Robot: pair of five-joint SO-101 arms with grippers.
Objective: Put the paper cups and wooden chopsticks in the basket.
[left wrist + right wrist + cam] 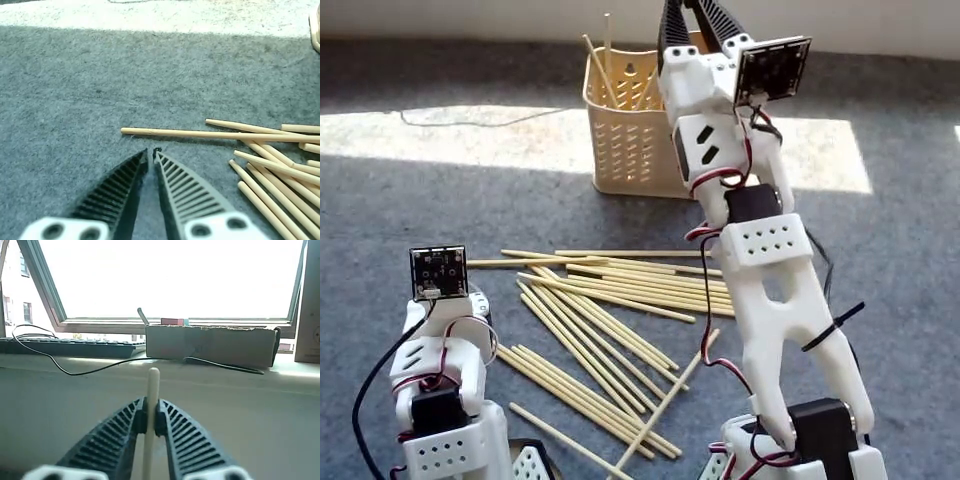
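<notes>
Many wooden chopsticks (pixel 610 315) lie scattered on the grey carpet between the two arms. The cream perforated basket (pixel 630 140) stands at the back with a few chopsticks (pixel 605 65) sticking up out of it. My right gripper (pixel 698 20) is raised above the basket's right side. In the right wrist view this gripper (pixel 151 409) is shut on one upright chopstick (pixel 153 382). My left gripper (pixel 151 152) is low over the carpet, shut and holding nothing, its tips just short of a single chopstick (pixel 200 133) lying crosswise. The pile (pixel 280 170) lies beside it.
A strip of sunlight (pixel 470 135) crosses the carpet behind the pile. A thin cable (pixel 470 118) runs along the floor left of the basket. The right wrist view looks at a window sill with a cardboard box (pixel 210 345) and a cable (pixel 75 370).
</notes>
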